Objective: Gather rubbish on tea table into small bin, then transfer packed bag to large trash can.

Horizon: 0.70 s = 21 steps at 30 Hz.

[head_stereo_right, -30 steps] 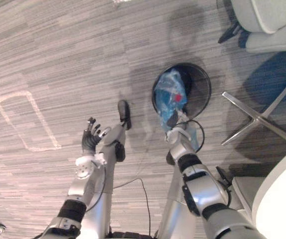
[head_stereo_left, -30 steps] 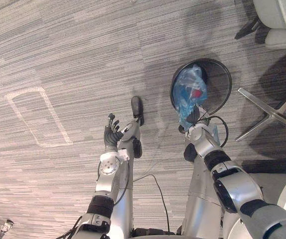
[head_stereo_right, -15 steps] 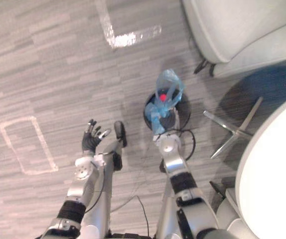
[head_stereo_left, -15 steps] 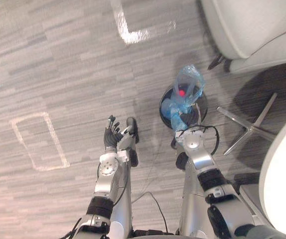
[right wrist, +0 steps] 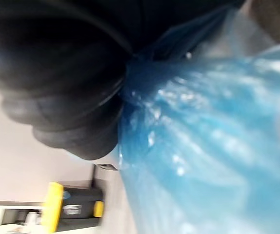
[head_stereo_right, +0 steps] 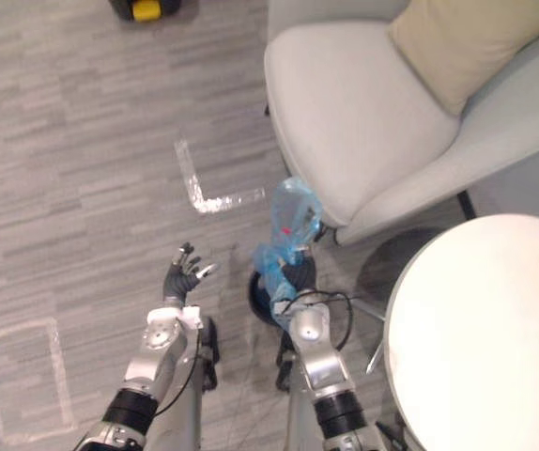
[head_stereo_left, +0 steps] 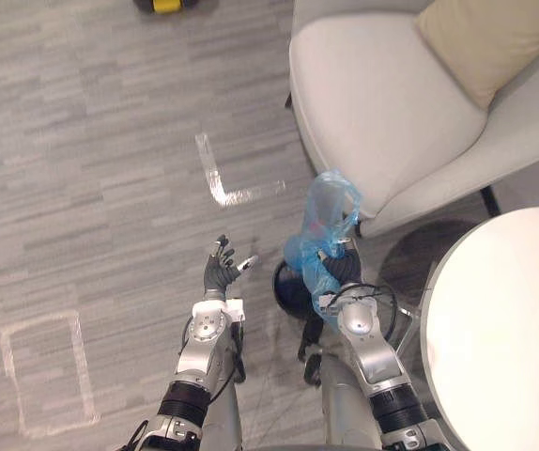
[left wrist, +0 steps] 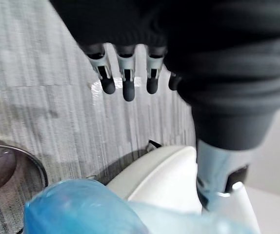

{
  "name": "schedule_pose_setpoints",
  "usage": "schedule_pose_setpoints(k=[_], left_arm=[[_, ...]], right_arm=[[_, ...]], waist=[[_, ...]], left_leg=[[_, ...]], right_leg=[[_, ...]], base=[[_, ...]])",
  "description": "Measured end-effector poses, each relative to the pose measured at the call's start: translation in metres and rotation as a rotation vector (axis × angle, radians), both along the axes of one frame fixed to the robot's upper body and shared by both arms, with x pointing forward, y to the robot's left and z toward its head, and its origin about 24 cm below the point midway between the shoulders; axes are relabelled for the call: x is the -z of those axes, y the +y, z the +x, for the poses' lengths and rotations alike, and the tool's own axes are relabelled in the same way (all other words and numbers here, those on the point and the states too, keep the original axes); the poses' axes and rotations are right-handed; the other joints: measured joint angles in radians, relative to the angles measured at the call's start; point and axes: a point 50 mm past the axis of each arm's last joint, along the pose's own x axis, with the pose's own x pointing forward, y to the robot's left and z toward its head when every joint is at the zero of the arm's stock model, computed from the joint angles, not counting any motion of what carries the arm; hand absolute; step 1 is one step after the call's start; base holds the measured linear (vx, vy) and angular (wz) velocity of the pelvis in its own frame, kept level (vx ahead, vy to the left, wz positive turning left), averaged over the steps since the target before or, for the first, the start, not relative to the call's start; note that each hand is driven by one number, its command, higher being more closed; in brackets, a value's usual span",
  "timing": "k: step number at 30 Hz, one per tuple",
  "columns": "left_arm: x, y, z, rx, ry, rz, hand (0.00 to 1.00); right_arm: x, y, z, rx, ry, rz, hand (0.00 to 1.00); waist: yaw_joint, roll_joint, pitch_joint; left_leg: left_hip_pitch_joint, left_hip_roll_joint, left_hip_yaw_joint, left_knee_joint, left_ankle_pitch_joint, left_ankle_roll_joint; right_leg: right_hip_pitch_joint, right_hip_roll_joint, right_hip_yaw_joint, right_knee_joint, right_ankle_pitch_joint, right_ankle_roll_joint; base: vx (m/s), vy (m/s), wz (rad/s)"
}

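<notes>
The right hand [head_stereo_left: 340, 270] is clenched round the gathered neck of the blue rubbish bag [head_stereo_left: 329, 209], which hangs over the small bin [head_stereo_left: 284, 291], close to the armchair [head_stereo_left: 382, 103]. The left hand [head_stereo_left: 220, 274] is spread open and holds nothing. If the bag swings, its thin plastic may snag on the seat edge and tear.

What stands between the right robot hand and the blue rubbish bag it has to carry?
Nothing visible does. The right robot hand is closed on the gathered neck of the blue rubbish bag and holds it up, close to the small black bin and the grey chair. The left robot hand is open, apart from the bag.
</notes>
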Motion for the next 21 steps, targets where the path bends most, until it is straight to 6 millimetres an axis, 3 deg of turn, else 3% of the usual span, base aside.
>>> schedule_pose_setpoints(k=[4, 7, 8, 11, 15, 21], left_arm=[[0.002, -0.001, -0.007, 0.056, 0.002, 0.054, 0.00], [-0.017, -0.001, -0.007, 0.093, -0.086, 0.087, 0.00], [-0.034, -0.001, -0.007, 0.111, -0.163, 0.093, 0.00], [-0.045, 0.002, -0.018, 0.128, -0.231, 0.135, 0.00], [-0.031, 0.005, -0.037, 0.207, -0.199, 0.209, 0.00], [-0.031, 0.003, -0.039, 0.274, -0.209, 0.251, 0.00]], right_arm=[[0.003, 0.002, -0.001, -0.099, 0.015, -0.042, 1.00], [0.004, 0.000, -0.002, -0.163, 0.020, -0.038, 1.00], [0.005, -0.002, -0.003, -0.200, 0.035, -0.035, 1.00], [0.007, -0.006, -0.004, -0.227, 0.050, -0.028, 1.00], [0.006, -0.010, -0.004, -0.275, 0.051, 0.029, 1.00], [0.003, -0.007, -0.006, -0.340, 0.042, 0.089, 1.00]], waist=[[-0.022, -0.007, -0.036], [-0.025, -0.011, -0.067], [-0.028, -0.011, -0.080], [-0.029, -0.009, -0.084], [-0.027, -0.009, -0.112], [-0.028, -0.002, -0.150]], left_leg=[[0.101, -0.014, 0.004, -0.054, 0.005, -0.001], [0.151, -0.020, 0.003, -0.081, 0.005, -0.001], [0.175, -0.024, 0.002, -0.093, 0.005, -0.001], [0.204, -0.026, -0.004, -0.109, 0.005, -0.001], [0.241, -0.030, -0.005, -0.128, 0.005, -0.001], [0.274, -0.039, 0.001, -0.162, 0.013, -0.009]], right_leg=[[0.108, 0.012, 0.013, -0.085, 0.024, 0.013], [0.159, 0.017, 0.034, -0.138, 0.046, 0.021], [0.185, 0.018, 0.041, -0.159, 0.056, 0.023], [0.212, 0.019, 0.045, -0.174, 0.062, 0.025], [0.253, 0.026, 0.051, -0.212, 0.081, 0.029], [0.275, 0.026, 0.070, -0.243, 0.106, 0.030]], base=[[0.11, 0.012, -0.11], [0.06, 0.005, -0.20], [0.01, 0.001, -0.14], [0.00, 0.004, -0.07], [-0.01, 0.000, -0.01], [-0.02, 0.010, -0.09]])
